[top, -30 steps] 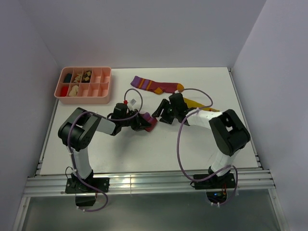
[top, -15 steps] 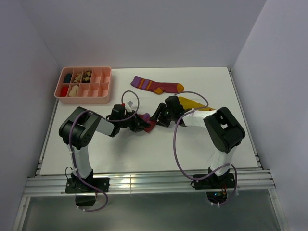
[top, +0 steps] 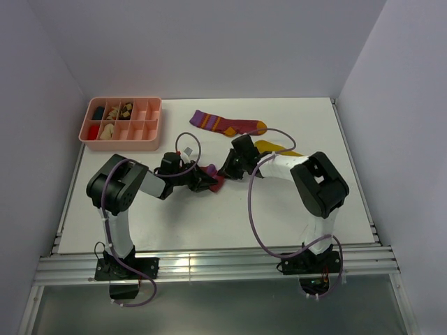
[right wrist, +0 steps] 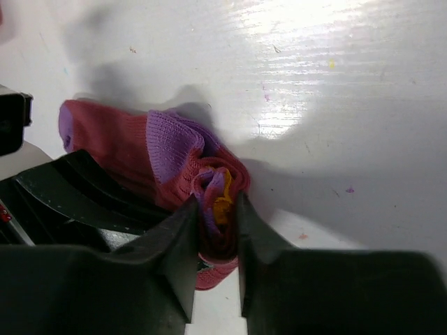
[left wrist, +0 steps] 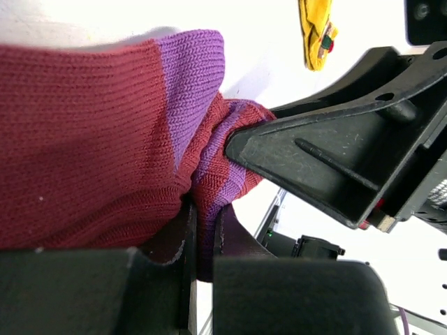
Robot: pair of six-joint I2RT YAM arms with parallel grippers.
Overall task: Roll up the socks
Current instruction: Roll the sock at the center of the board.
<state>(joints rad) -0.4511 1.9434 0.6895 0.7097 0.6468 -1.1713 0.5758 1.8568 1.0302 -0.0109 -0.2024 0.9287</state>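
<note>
A maroon sock [top: 216, 180] with a purple cuff lies bunched into a roll at the table's middle. My left gripper [top: 204, 179] is shut on a fold of its purple and maroon fabric [left wrist: 209, 167], pinched between the fingertips of the left gripper [left wrist: 204, 218]. From the other side my right gripper [top: 225, 172] is shut on the roll's end [right wrist: 218, 183], where the orange toe shows inside the coil held by the right gripper [right wrist: 216, 206]. A second maroon sock [top: 228, 124] lies flat further back. A mustard-yellow sock [top: 274, 147] is partly under the right arm.
A pink compartment tray [top: 123, 137] with small items stands at the back left. The two grippers sit almost touching around the roll; the right finger [left wrist: 328, 164] fills much of the left wrist view. The yellow sock [left wrist: 317, 31] lies just beyond.
My right gripper has slid left up to the roll and closed on its end, covering the right end of the yellow sock. The left gripper has kept its hold and barely moved.
</note>
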